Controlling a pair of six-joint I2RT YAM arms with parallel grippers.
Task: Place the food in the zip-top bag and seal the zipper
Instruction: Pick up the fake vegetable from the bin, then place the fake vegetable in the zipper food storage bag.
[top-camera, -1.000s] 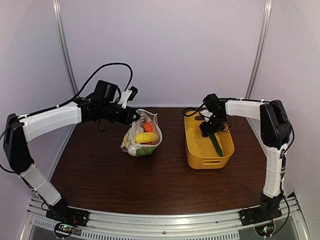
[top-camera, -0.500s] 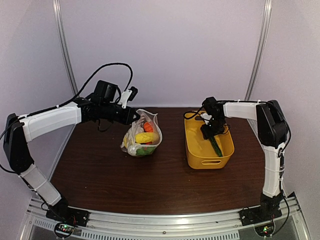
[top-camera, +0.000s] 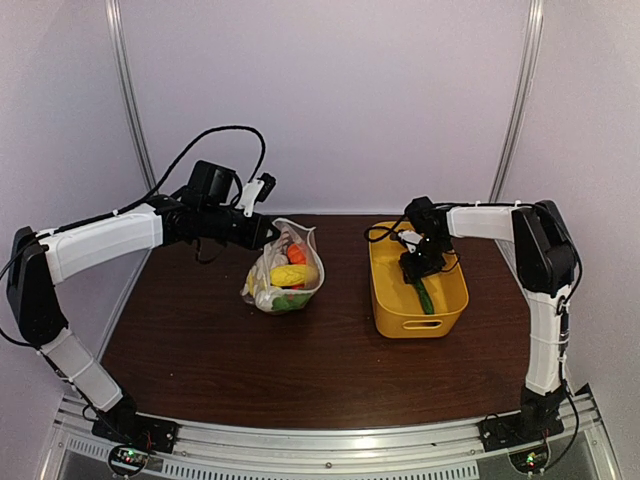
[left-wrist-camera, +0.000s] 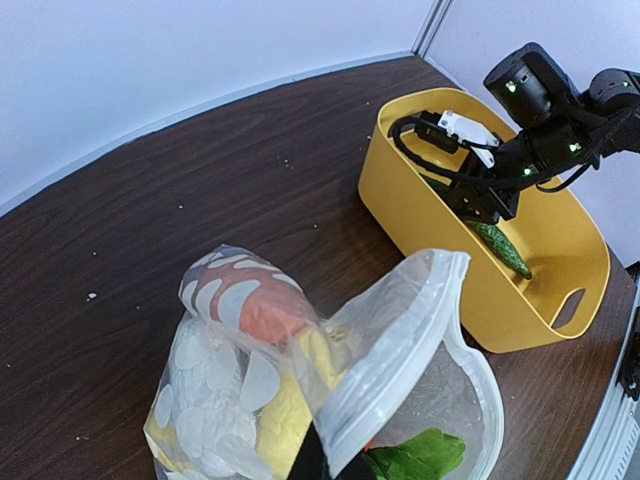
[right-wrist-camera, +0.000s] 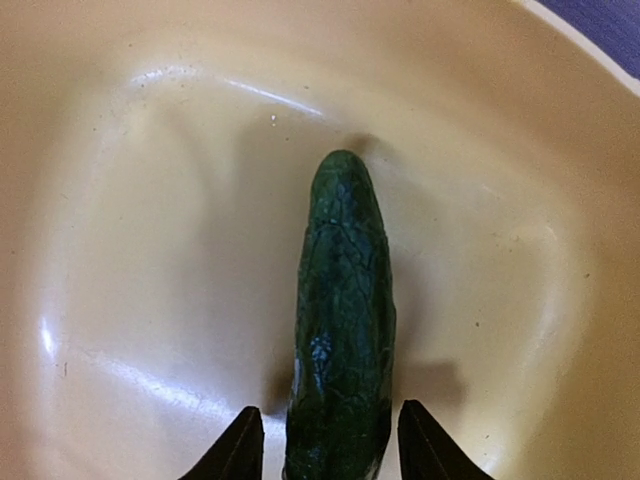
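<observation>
The right gripper (right-wrist-camera: 331, 407) is down inside the yellow basket (left-wrist-camera: 420, 215) with its jaws apart, one dark finger on each side of the near end of the green cucumber (right-wrist-camera: 342, 300). In the right wrist view a thin gap shows beside the left finger. The gap at the right finger is in shadow, so contact there cannot be told. The cucumber lies flat on the basket floor, running from the bottom centre of that frame up towards the far wall, and it is the only food in the basket. In the top view the right arm reaches in from the right edge and bends down over the basket, which sits right of centre on the dark wooden table (top-camera: 200, 340).

The left gripper (top-camera: 268, 233) is clamped on the upper edge of the zip-top bag (left-wrist-camera: 210, 380) and holds that edge up off the table. The bag stands left of centre in the top view, well apart from the basket. Its mouth gapes towards the basket, and the zipper (left-wrist-camera: 430, 290) — the pale strip along the rim — is unsealed. Through the dotted plastic the left wrist view shows an orange piece (left-wrist-camera: 270, 318) near the top, a yellow piece (left-wrist-camera: 285, 420) below it and leafy greens (left-wrist-camera: 420, 455) at the lower right of the frame. The left arm stretches in from the left edge, its white forearm nearly level above the table.
</observation>
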